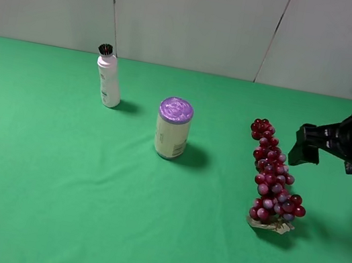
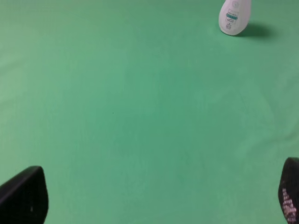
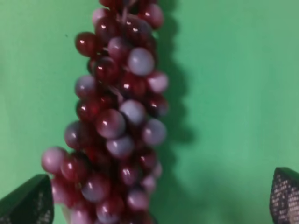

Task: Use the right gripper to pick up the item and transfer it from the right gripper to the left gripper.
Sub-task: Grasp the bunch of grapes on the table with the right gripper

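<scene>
Just ahead of my right gripper [image 1: 304, 146], jaws wide, lie the grapes [image 1: 274, 179]: light, knobbly, likely slippery; I'd pinch across mid-bunch.

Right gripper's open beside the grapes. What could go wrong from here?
1. In the right wrist view the grapes sit off-centre between the open fingers of the right gripper. One finger may land on berries instead of straddling the bunch.
2. The bunch is long, glossy and lumpy, so a grip near one end could slip or leave it dangling.
3. The left gripper, also open, may then find little free length to grab at handover.
</scene>
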